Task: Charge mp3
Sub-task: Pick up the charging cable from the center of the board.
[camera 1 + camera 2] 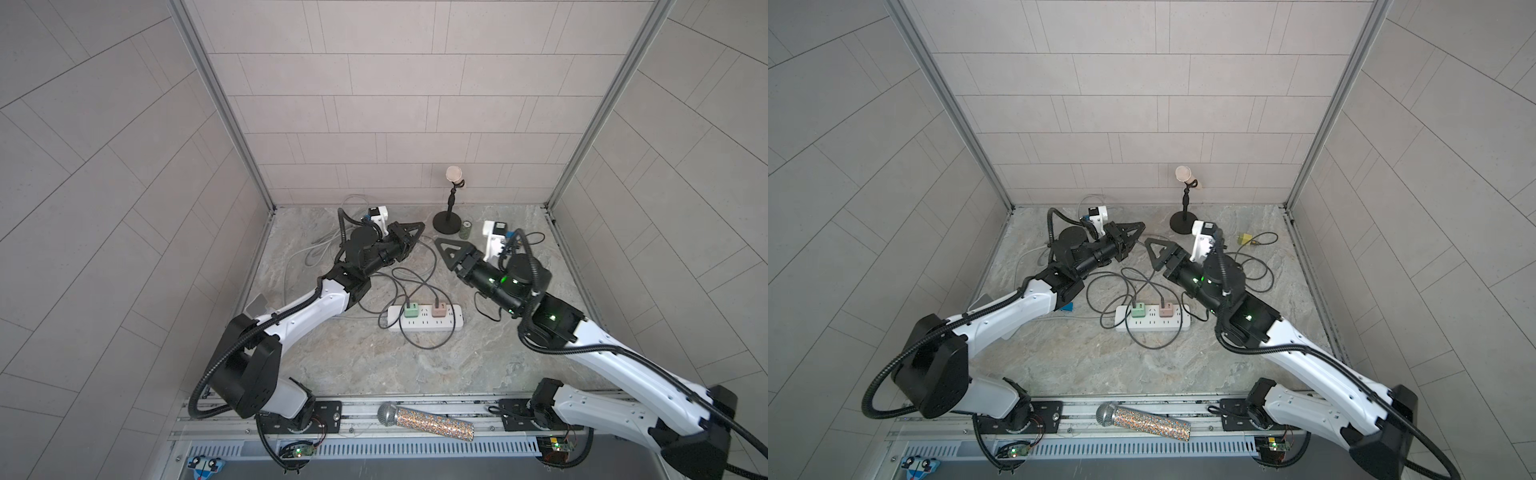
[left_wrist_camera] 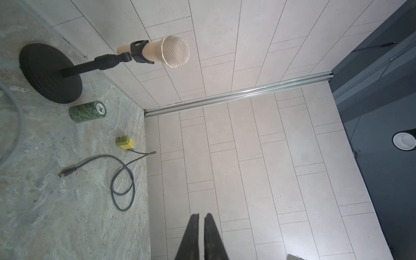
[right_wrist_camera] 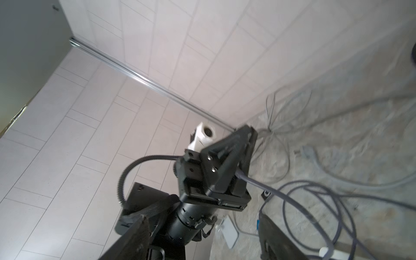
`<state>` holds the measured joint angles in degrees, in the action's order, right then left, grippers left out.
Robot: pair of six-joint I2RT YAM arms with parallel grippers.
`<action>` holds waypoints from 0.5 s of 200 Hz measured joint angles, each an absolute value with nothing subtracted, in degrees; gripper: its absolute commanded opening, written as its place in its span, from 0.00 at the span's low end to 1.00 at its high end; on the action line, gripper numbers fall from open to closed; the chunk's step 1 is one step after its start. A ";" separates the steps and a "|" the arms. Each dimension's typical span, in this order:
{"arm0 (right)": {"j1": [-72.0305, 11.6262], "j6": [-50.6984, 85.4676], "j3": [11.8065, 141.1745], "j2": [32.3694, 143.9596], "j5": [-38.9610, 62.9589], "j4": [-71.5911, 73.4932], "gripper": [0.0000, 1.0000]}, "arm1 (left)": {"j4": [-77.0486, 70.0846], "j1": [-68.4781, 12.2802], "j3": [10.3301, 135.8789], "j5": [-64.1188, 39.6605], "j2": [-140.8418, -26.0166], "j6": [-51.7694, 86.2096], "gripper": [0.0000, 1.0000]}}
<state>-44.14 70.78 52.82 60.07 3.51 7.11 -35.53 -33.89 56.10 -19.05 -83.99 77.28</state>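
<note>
The left pincer (image 1: 419, 231) is hovering above the back of the stone worktop (image 1: 374, 365), clenched. In the right wrist view a dark cable (image 3: 256, 182) is coming out from between its fingers and trailing down onto the worktop, so it is gripping that cable. The right pincer (image 1: 445, 248) is facing it from just beside, released, with its fingers (image 3: 135, 236) standing wide apart and nothing between them.

A small yellow charger is lying near the back right corner of the worktop, well apart from both pincers. A grey lead (image 2: 105, 155) is running out of it in loops, and its USB plug (image 2: 67, 172) is lying loose on the stone. A green cylinder (image 2: 87, 111) is lying between the yellow charger and the microphone stand (image 1: 449, 220).

Nearer the middle, a white power strip (image 1: 453, 320) is carrying 2 chargers, 1 green (image 1: 411, 310) and 1 pink (image 1: 438, 309), each with a dark cable plugged in.
</note>
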 measured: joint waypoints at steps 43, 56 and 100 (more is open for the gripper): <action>-44.29 80.79 50.35 63.77 7.18 11.99 0.73 | -37.50 -34.33 54.52 -16.99 -83.99 75.77 0.00; -44.07 82.21 50.35 63.77 7.33 13.72 0.71 | -38.79 -34.54 54.28 -16.58 -83.99 75.79 0.00; -41.60 84.88 50.19 64.86 7.57 17.65 0.67 | -42.06 -35.59 52.90 -15.22 -83.96 76.20 0.00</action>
